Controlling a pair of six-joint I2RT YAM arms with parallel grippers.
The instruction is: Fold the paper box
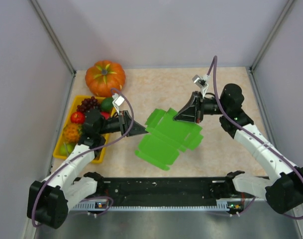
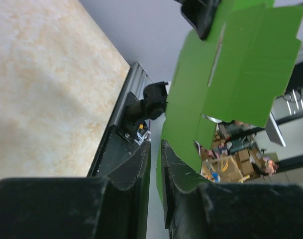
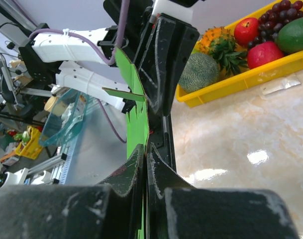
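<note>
paper box [image 1: 166, 142] centre | tray [image 1: 59, 148] left of it | pumpkin [image 1: 105, 77] behind tray

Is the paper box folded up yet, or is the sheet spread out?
Mostly spread: the paper box is an open sheet pinched by the left gripper and right gripper; one flap juts out.

Bright, even overhead light in the top view, sharp edge to edge, only soft faint shadows on the table [image 1: 156, 84] under the box [image 1: 167, 138]. Wrist views rougher. Left one: fingers [image 2: 126, 174] up close dark and soft, box lit hard and almost glowing, room clutter behind it blurry, table pale and a bit washed out. Right one: white glare blobs on the glossy table, fingers at the bottom out of focus, fruit [image 3: 201, 69] in the tray [image 3: 231, 82] fairly crisp, far left background hazy and fuzzy
</note>
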